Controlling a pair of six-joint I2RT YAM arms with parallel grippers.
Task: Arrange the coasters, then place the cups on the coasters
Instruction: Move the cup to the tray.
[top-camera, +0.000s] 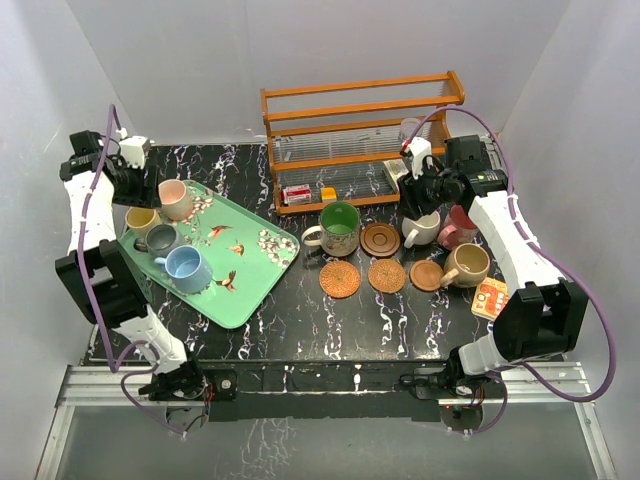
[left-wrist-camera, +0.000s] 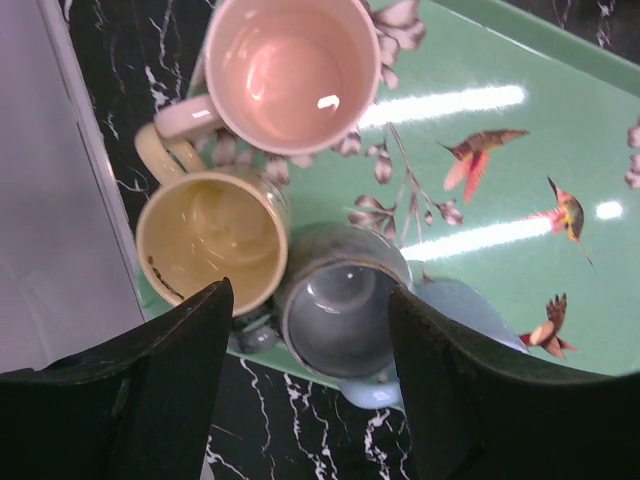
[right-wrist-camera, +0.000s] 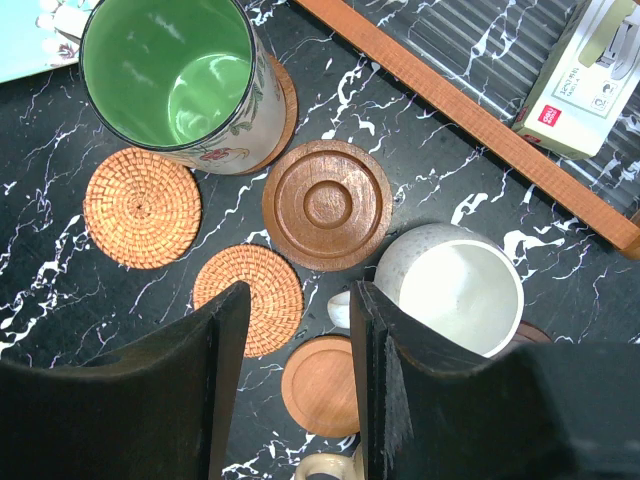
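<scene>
My left gripper (left-wrist-camera: 312, 292) is open over the green tray (left-wrist-camera: 520, 140), its fingers either side of the dark grey cup (left-wrist-camera: 340, 315). A gap shows at the left finger. The yellow cup (left-wrist-camera: 210, 235), pink cup (left-wrist-camera: 290, 65) and light blue cup (left-wrist-camera: 465, 310) crowd round it. My right gripper (right-wrist-camera: 300, 300) hangs open above the cream cup's handle (right-wrist-camera: 340, 310); the cream cup (right-wrist-camera: 460, 300) stands beside its right finger. The green cup (right-wrist-camera: 165, 70) sits on a coaster. A dark wood coaster (right-wrist-camera: 327, 205), two woven coasters (right-wrist-camera: 142, 207) (right-wrist-camera: 255, 290) and a smooth one (right-wrist-camera: 320, 385) lie bare.
A wooden rack (top-camera: 360, 110) stands at the back with a small box (right-wrist-camera: 585, 70) in it. The maroon cup (top-camera: 458, 228) and tan cup (top-camera: 467, 264) stand at the right, with an orange card (top-camera: 491, 297) nearer the front.
</scene>
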